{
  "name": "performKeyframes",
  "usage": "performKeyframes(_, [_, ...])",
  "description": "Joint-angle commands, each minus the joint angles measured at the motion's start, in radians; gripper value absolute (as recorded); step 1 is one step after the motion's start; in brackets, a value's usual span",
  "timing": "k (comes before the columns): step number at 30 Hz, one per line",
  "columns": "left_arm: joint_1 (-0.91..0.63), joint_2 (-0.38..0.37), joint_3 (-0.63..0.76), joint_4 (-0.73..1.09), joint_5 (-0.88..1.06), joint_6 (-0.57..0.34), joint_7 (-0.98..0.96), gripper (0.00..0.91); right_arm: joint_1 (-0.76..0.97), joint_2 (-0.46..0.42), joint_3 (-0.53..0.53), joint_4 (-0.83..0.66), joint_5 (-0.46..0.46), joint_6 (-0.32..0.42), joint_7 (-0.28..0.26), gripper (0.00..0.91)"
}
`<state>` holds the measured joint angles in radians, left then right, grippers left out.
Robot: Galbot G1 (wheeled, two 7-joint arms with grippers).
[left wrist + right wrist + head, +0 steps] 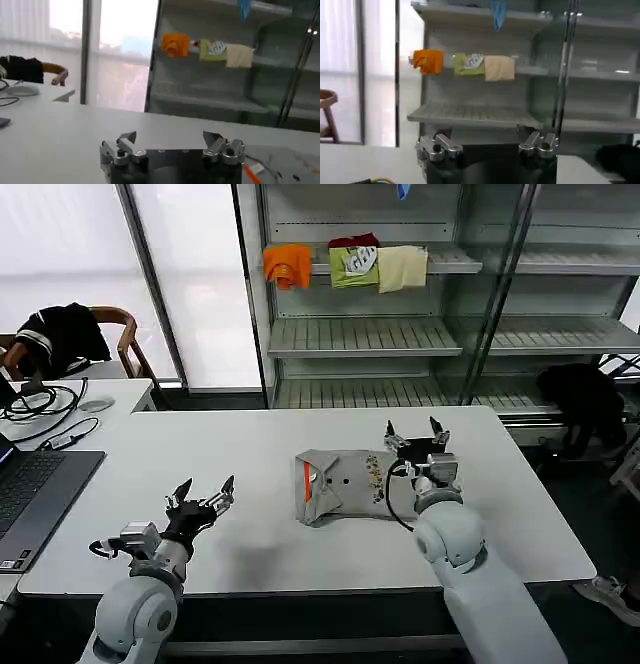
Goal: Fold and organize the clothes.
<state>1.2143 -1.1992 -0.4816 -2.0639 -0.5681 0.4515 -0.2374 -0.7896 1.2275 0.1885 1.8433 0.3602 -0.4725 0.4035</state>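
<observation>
Nearest me, my left gripper [203, 494] hovers over bare table [250, 554], fingers spread, holding nothing. Farther on, the grey shirt [340, 484] lies folded mid-table; my right gripper [416, 436], wide open and empty, could snag its edge and undo the fold.

No legible text, labels, brands or numbers anywhere.

Shirt [340, 484]: light grey, orange collar strip, multicoloured print. Table [250, 444]: white. Shelf garments: orange [288, 264], green [354, 264], cream [402, 268]. Laptop [35, 489]: dark grey.
</observation>
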Motion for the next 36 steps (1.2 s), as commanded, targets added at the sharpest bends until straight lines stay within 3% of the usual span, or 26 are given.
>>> performKeyframes(1, [-0.006,-0.113,-0.036,0.006,0.183,-0.100,0.042,0.907,-0.127,-0.026,0.204,-0.004,-0.078,0.089,-0.033,0.907])
performKeyframes(5, [-0.049,-0.099,-0.042,0.063,0.176,-0.106,0.024,0.907,-0.261,-0.032,0.329,0.049,-0.042,0.106,-0.030,0.907])
performKeyframes(11, [-0.053,-0.088,-0.040,0.074,0.163,-0.106,0.030,0.907,-0.384,-0.017,0.390,0.084,-0.037,0.141,-0.029,0.907])
performKeyframes(19, [-0.060,-0.074,-0.052,0.076,0.134,-0.119,0.050,0.907,-0.449,-0.024,0.404,0.123,-0.028,0.153,-0.022,0.907])
performKeyframes(25, [-0.049,-0.071,-0.067,0.040,0.184,-0.054,0.116,0.907,-0.478,-0.029,0.397,0.156,-0.031,0.152,-0.023,0.907])
performKeyframes(36, [-0.035,-0.079,-0.060,0.012,0.149,-0.044,0.114,0.907,-0.502,-0.027,0.409,0.176,-0.030,0.156,-0.018,0.907])
